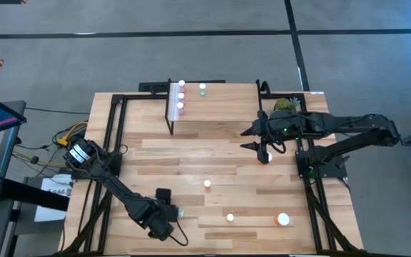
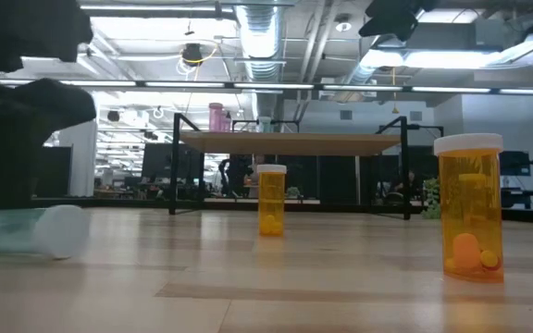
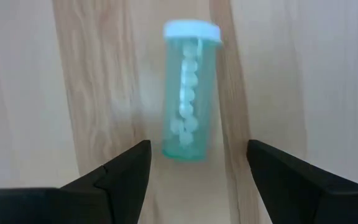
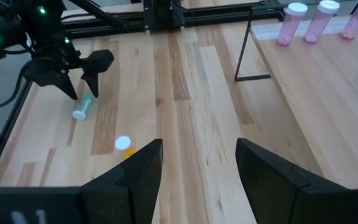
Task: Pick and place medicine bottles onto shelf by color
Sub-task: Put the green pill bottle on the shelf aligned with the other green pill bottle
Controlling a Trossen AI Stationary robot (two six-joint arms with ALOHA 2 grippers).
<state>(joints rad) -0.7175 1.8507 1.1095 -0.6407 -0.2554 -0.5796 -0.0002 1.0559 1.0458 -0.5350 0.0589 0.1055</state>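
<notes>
Hovering at the lower left of the high view, the left end effector [image 1: 171, 223] sat over a teal bottle [image 1: 180, 212] lying on its side on the table [image 1: 220, 153], fingers spread apart and nothing between them! The left wrist view showed it plainly: the teal bottle [image 3: 189, 93] lay flat, white cap pointing away, just ahead of the two open fingers [image 3: 126, 174]. In the low view that same bottle [image 2: 30, 231] lay at the far left, under the dark bulk of the arm.

Moving right, the shelf [image 1: 220, 107] stood at the upper centre of the high view, with three pink bottles [image 1: 181, 95] lined up along its left end and a teal one [image 1: 203, 89] near its back edge. Below it, a small orange bottle [image 1: 207, 184] stood upright mid-table, another [image 1: 230, 218] lower down, and a wider orange bottle [image 1: 283, 219] at the lower right.

Over on the right, the right end effector [image 1: 252, 138] hung above the table just off the shelf's right end, fingers parted and empty, with a green plant [image 1: 285, 104] beyond the arm.
</notes>
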